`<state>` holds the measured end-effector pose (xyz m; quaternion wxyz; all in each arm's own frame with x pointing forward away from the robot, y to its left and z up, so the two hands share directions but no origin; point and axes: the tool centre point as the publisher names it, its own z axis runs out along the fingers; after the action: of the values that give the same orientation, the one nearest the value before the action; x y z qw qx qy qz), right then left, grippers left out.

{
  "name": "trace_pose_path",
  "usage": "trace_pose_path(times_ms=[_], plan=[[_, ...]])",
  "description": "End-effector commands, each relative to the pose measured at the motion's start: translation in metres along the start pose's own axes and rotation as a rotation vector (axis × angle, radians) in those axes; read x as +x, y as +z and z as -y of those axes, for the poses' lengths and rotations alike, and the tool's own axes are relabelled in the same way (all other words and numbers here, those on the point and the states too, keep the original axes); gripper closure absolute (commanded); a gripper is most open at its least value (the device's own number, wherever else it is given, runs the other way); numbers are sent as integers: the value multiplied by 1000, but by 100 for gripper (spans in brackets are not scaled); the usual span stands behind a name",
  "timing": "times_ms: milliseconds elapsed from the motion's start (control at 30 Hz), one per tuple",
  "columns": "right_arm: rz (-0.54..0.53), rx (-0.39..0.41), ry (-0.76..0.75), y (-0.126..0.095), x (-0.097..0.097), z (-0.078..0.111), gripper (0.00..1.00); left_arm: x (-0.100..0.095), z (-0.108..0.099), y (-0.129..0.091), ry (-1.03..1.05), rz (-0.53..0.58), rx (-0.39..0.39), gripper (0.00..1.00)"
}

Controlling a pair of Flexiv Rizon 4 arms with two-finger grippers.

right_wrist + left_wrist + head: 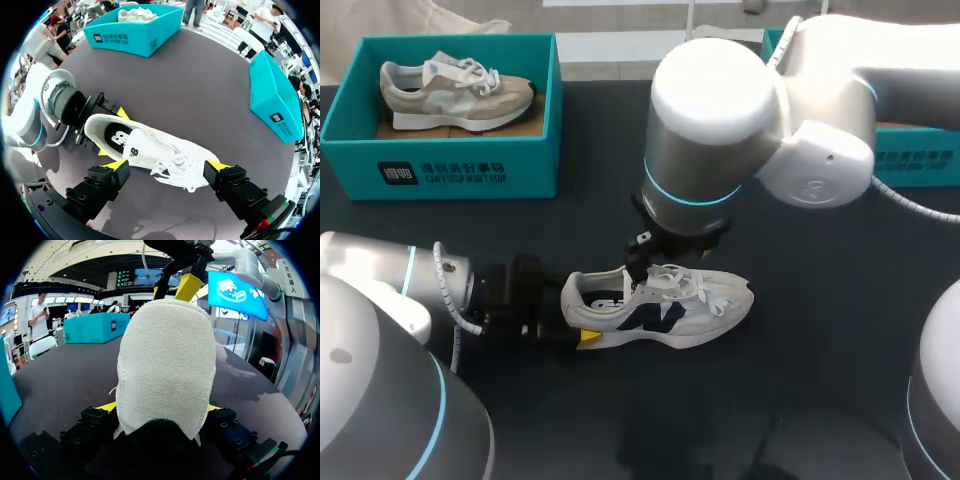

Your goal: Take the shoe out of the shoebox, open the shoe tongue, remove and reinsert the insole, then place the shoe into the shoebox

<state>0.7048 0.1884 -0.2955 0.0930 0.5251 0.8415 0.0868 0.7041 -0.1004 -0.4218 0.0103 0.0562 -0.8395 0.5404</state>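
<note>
Head view: I see the white shoe (665,312) lying on its sole on the dark table (820,330). My left gripper (160,407) is clamped on the shoe's heel. My right gripper (167,165) hangs just above the shoe's laces, fingers wide apart.

Rough, napped cloth on the shoe (167,365) heel; table (840,330) matt; right arm (720,100) shell smooth, glossy.
</note>
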Motion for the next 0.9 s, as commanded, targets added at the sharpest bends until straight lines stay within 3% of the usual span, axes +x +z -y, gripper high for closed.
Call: trace_pose_path(times_ms=[33,467,667,900], plan=[[34,6,0,9,13,-4,0,-1,-1,2,-1,-1,-3,100],[34,6,0,9,13,-4,0,-1,-1,2,-1,-1,-3,100],[81,59,188,14,24,-6,0,-1,-1,2,-1,-1,-3,100],[168,0,387,27,34,-8,0,-1,-1,2,-1,-1,-3,100]])
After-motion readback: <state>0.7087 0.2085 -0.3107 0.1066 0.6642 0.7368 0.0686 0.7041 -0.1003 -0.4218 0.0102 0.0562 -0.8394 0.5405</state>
